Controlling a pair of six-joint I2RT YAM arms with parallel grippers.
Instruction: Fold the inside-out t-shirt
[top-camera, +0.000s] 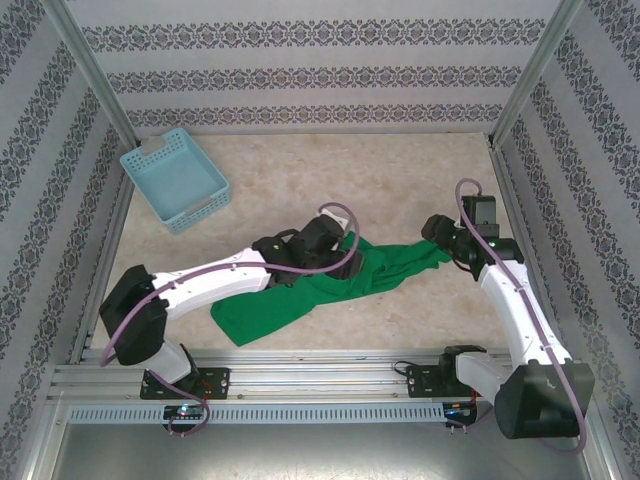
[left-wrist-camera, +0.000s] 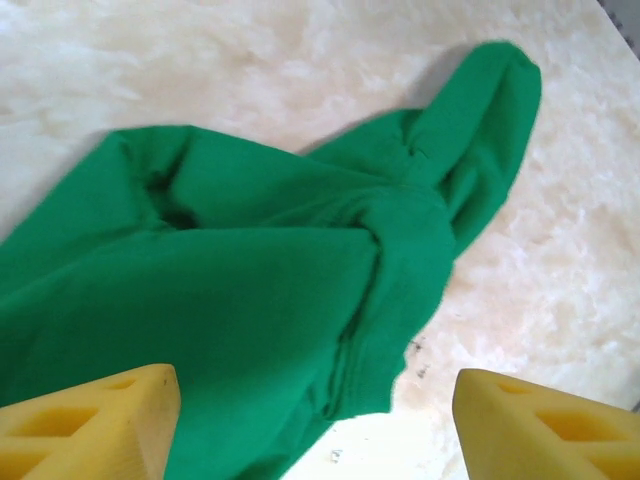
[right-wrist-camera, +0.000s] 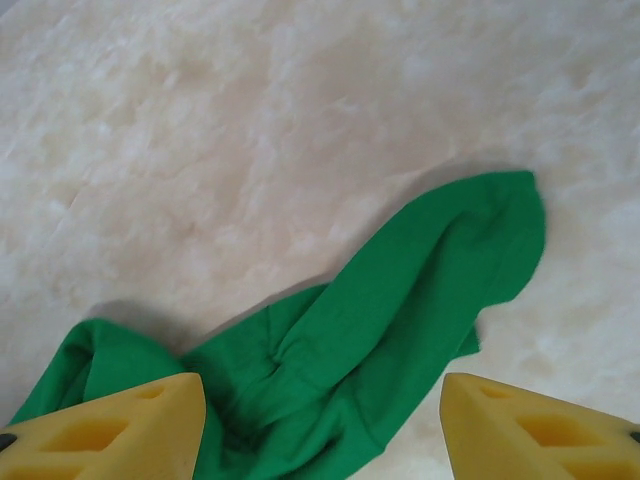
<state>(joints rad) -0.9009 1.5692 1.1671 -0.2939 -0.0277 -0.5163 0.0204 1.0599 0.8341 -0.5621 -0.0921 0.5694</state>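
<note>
No readable text, labels, brands, numbers or signs anywhere.

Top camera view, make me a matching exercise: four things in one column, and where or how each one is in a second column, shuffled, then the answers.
Things:
1. t-shirt
2. basket
3. left gripper
4. right gripper

Place or state:
A. far-left corner of the table
B. open, at the shirt's right end
C. green, bunched in a long strip on the table
D. open, over the shirt's middle

Pairs: 1-C, 2-A, 3-D, 4-B
</note>
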